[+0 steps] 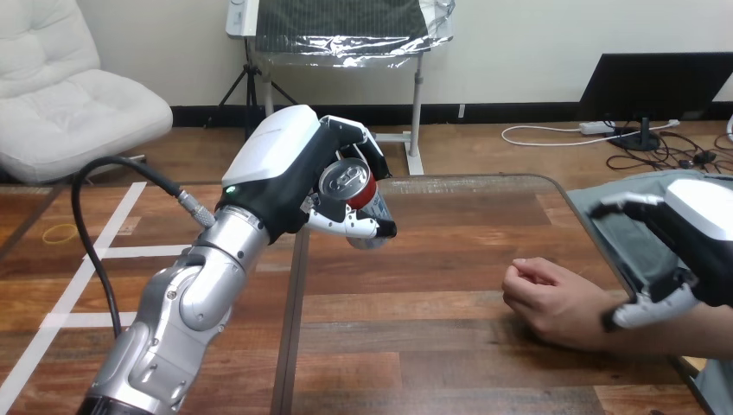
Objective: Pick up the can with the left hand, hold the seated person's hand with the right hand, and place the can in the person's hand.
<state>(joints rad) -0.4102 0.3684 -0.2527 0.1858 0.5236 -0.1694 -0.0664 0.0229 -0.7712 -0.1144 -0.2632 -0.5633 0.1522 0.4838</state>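
- The can is held by the left hand, raised clear of the wooden table at the view's 11 o'clock.
- The can is seen tipped over, its silver top with the pull tab turned towards the camera and its red wall behind.
- The left hand's fingers are curled over the can from its 12 o'clock side, and the thumb is pressed in from its 6 o'clock side, so the can is clamped between them against the palm.
- The person's hand is rested on the table at the view's 4 o'clock, loosely curled, with its forearm running out towards 3 o'clock.
- The can is placed at 10 o'clock from the person's hand, well apart from it.
- The right hand is found at the view's 3 o'clock, above the person's wrist.
- Its fingers are stretched out towards 9 o'clock on the far side of the wrist, and its thumb is laid across the near side; the two are spread wide apart and are not closed round the wrist.
- Whether the thumb is actually touching the wrist cannot be told.
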